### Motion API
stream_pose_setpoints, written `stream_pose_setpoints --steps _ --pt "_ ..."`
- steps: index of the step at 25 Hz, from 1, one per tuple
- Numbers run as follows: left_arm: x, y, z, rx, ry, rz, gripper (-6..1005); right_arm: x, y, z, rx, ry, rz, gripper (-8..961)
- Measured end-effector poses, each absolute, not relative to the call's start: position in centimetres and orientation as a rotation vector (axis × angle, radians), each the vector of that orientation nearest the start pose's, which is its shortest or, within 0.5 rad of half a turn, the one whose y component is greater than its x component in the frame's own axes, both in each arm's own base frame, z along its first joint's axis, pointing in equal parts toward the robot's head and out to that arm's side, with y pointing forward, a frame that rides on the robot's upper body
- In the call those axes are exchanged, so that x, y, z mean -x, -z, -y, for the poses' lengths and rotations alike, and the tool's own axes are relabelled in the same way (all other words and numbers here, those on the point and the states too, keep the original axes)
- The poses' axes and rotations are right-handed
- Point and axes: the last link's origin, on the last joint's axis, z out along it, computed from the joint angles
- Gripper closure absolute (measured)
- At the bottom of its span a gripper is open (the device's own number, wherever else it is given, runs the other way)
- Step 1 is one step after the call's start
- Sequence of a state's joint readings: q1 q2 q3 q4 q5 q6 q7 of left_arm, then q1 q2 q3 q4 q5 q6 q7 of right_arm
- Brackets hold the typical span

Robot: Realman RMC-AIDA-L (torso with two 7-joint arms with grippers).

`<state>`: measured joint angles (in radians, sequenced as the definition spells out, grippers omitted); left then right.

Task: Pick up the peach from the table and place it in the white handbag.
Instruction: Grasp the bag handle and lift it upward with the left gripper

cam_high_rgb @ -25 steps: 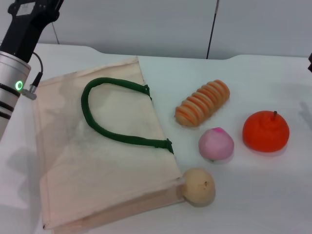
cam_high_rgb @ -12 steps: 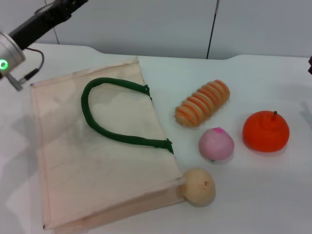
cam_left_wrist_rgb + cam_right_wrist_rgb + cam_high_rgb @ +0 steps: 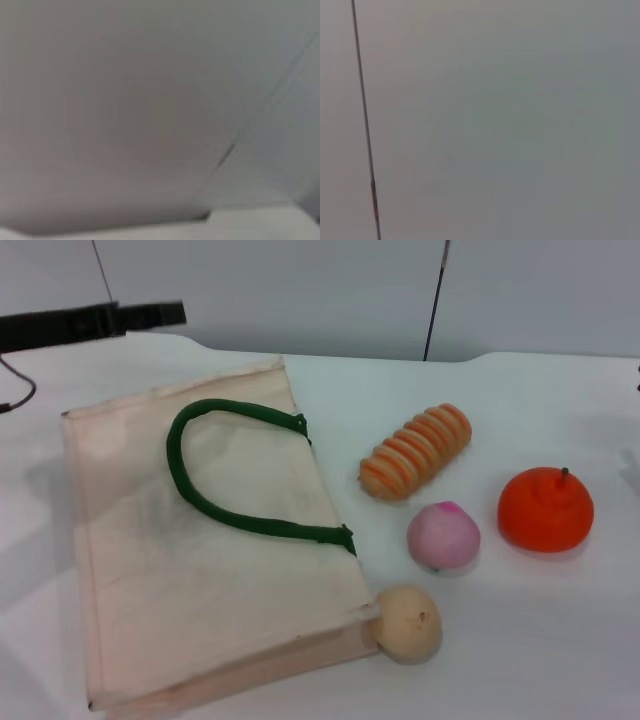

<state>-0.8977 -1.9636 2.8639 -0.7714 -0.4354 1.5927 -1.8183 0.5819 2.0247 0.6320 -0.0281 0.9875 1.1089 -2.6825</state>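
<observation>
Out at the 10 o'clock corner of the head view, above the far edge of the table [image 3: 540,640]: a dark blurred bar, probably the left gripper [image 3: 160,314] with its wrist, stretched level and pointing toward 3 o'clock. Open or closed: cannot tell from that smear. Nothing held that can be made out. Well apart from it, down toward 4 o'clock: the peach [image 3: 443,535], pale pink with a deeper pink cap, resting on the bare tabletop and touched by nothing. At 9 o'clock of the peach, just beside it: the right edge of the white handbag [image 3: 200,580], lying flat with its dark green handle [image 3: 176,455] looped on top of the cloth. At 3 o'clock of the peach, near but not touching: an orange fruit [image 3: 545,510] with a short stem. At about 11 o'clock: a striped bread roll [image 3: 415,451], set aslant. At about 7 o'clock: a tan round fruit [image 3: 407,622], pressed against the bag's lower corner. So, between gripper and peach: the whole width of the bag. Right gripper: outside every view. From both wrist cameras: a grey wall [image 3: 495,125] crossed by a thin dark seam, with a white table edge below it in the left one.
</observation>
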Motion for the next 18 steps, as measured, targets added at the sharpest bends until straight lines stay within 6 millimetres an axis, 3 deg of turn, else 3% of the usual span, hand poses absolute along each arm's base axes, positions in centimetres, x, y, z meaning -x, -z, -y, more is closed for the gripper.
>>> stream_pose_setpoints --steps 9,18 --pt "27.6 -10.4 -39.5 2.318 0.368 1.292 258 -33.6 -1.9 -37.0 1.659 -0.725 -0.644 59" --pt "27.7 -8.7 -40.5 2.324 0.223 1.302 254 -33.4 -1.9 -37.2 1.661 -0.731 -0.641 60"
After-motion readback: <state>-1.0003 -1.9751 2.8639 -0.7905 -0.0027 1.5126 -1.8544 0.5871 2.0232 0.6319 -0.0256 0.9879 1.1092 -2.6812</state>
